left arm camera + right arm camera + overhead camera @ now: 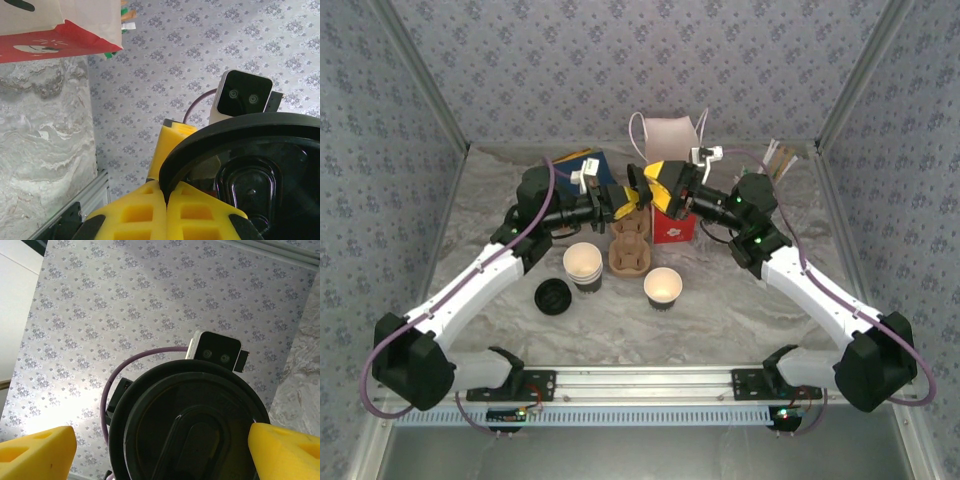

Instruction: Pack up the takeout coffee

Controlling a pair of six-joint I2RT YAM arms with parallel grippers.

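From above, the left gripper and right gripper meet nose to nose in mid-air over the brown cardboard cup carrier. This looks like a hand-over. The small paper cup, cream inside with a dark wall, stands lidless on the table just right of the carrier, near the front. A stack of lidless paper cups and a loose black lid sit to the carrier's left.

On the left wrist, the yellow fingers are pressed together on the rim of the round black plastic lid, a thin edge pinch. That grip should not let go until the other side has it.

On the right wrist, the jaws stand wide, one yellow finger on each side of the lid. The right-hand one is at the rim and the left-hand one is well clear. To do this well, I'd centre the lid between the pads, close squarely across its width and keep it level. An off-centre squeeze could flip it out.

The grey-veined marble-look table is smooth, so a dropped lid could roll or slide. Patterned wallpaper lines the walls closely. At the back stands a red and white paper bag, so the space for turning there is tight.
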